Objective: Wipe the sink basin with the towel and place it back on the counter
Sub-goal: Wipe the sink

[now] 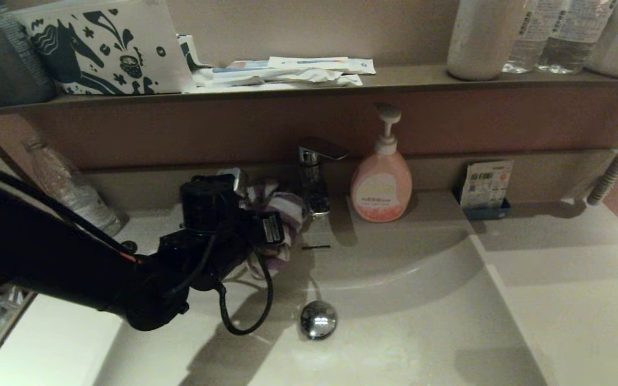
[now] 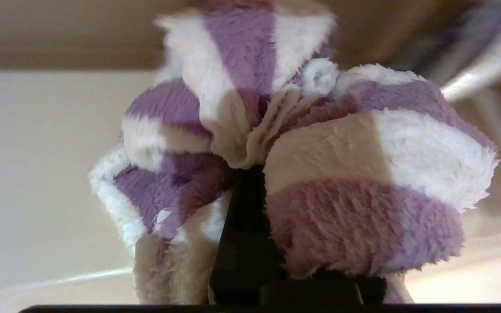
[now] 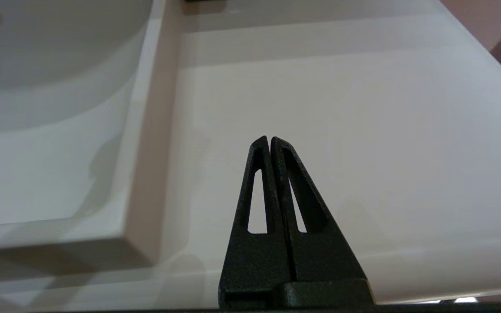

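- While bunched into a ball, one purple-and-white striped towel [image 1: 282, 214] held in the left gripper [image 1: 266, 225], fingers clamped on its folds, at the back of the sink basin [image 1: 405, 300] just left of the chrome faucet [image 1: 314, 177].
- Seen from the left wrist, towel [image 2: 302, 174] filling the view, one black finger [image 2: 244, 243] buried in the pile.
- One round chrome drain plug [image 1: 318, 319] on the basin floor, in front of the towel and apart from it.
- One narrow overflow slot [image 1: 316, 247] in the back wall, just right of the towel.
- One pink soap pump bottle [image 1: 381, 182] on the counter [image 1: 572, 279], right of the faucet.
- Right gripper [image 3: 270, 141] over bare counter beside the basin's edge, fingers pressed together on nothing.
- On the brown shelf [image 1: 405, 78]: one horse-print pouch [image 1: 105, 45], several white packets [image 1: 287, 72], about four bottles [image 1: 550, 35] at the right end.
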